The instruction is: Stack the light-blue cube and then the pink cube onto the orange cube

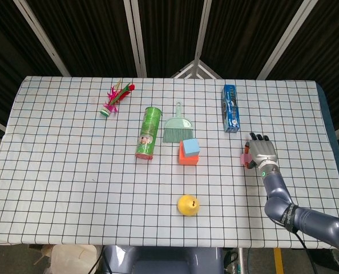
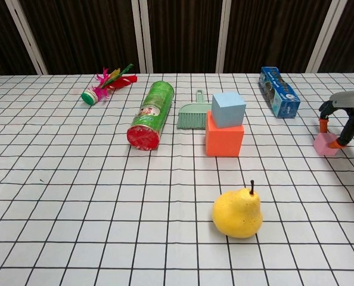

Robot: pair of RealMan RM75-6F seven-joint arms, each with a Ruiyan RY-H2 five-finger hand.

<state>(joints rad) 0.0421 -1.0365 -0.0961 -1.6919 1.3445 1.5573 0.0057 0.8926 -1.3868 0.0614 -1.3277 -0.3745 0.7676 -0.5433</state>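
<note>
The light-blue cube (image 1: 192, 146) (image 2: 228, 109) sits on top of the orange cube (image 1: 186, 158) (image 2: 224, 139) near the middle of the table. Far to the right, the small pink cube (image 1: 245, 158) (image 2: 326, 145) rests on the cloth. My right hand (image 1: 262, 153) (image 2: 344, 116) reaches over it from the right and pinches it between the thumb and a finger, whose orange-tipped fingertips (image 2: 342, 142) press its sides. Only an orange fingertip of my left hand shows, at the left edge of the head view.
A yellow pear (image 1: 188, 205) (image 2: 237, 213) stands in front of the stack. To the left of the stack lie a green dustpan brush (image 1: 175, 127) and a green can (image 1: 148, 132). A blue box (image 1: 231, 108) lies behind the pink cube, and a shuttlecock (image 1: 113, 100) lies at the far left.
</note>
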